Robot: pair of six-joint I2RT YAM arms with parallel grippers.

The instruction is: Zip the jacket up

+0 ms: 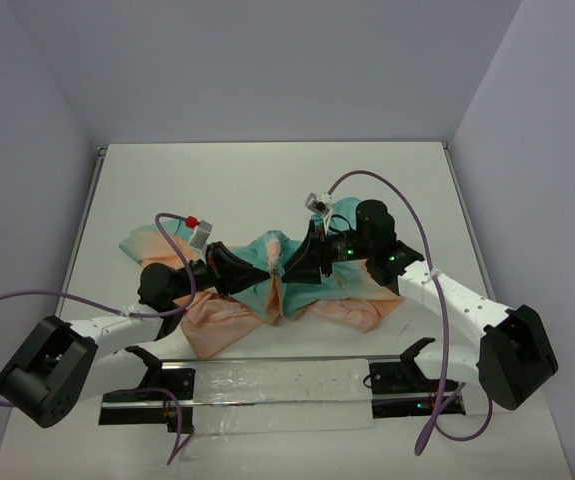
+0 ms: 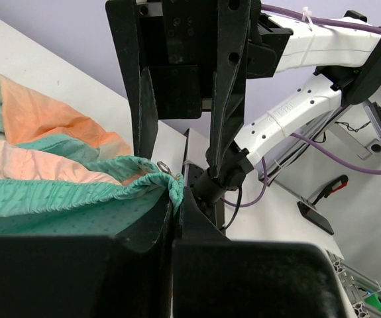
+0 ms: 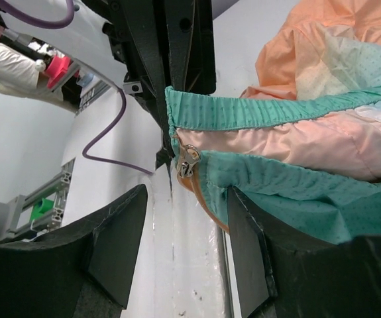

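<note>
Top view: jacket crumpled mid-table. Left gripper and right gripper meet at teal fold. Zipper line hidden.

Left wrist view: left gripper pressed together on teal hem, zipper pull just beside.

Right wrist view: right gripper spread, pull between fingers, not gripped. Zipping seems hardly begun. Teeth hard to see.

You see a white table closed in by pale lilac walls on its far, left and right sides. Along the table's near edge lies a wide, flat clear plastic sheet. In the left wrist view, a black object with a red end rests on a pale surface; whether that surface is the table, you cannot tell. Below it a piece of aluminium frame shows.
</note>
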